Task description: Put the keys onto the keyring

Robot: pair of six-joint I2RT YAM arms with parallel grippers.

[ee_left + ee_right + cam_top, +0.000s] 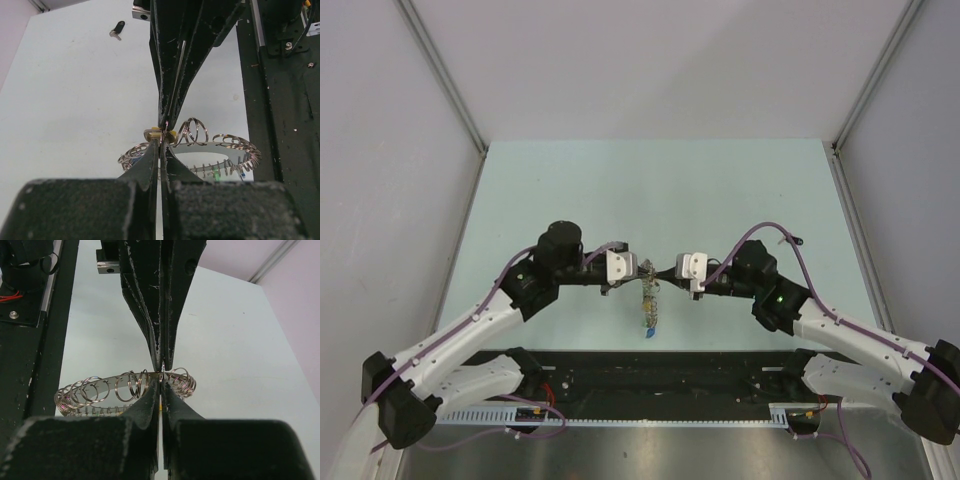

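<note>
Two sets of jaws are meeting tip to tip over the middle of the table (620,180), and both are pressed fully closed. The left jaws are pinching the rim of the keyring (210,146), with a yellow-headed key (156,134) sitting right at their tips. The right jaws are coming in from the opposite side and clamping that same stretch of rim. Which pair actually has the yellow-headed key is not clear.

From the pinch point the keyring (95,390) is curving away to one side, its edge crowded with small split rings. From above, the keyring (650,298) is hanging toward the near edge of the table, a blue-headed key (648,334) dangling at its low end. Whether it is touching the table cannot be told.

Further out, a black-headed key (118,29) is lying alone on the table, well apart from the keyring. The left arm (480,325) and right arm (840,330) are reaching inward from the near corners.
</note>
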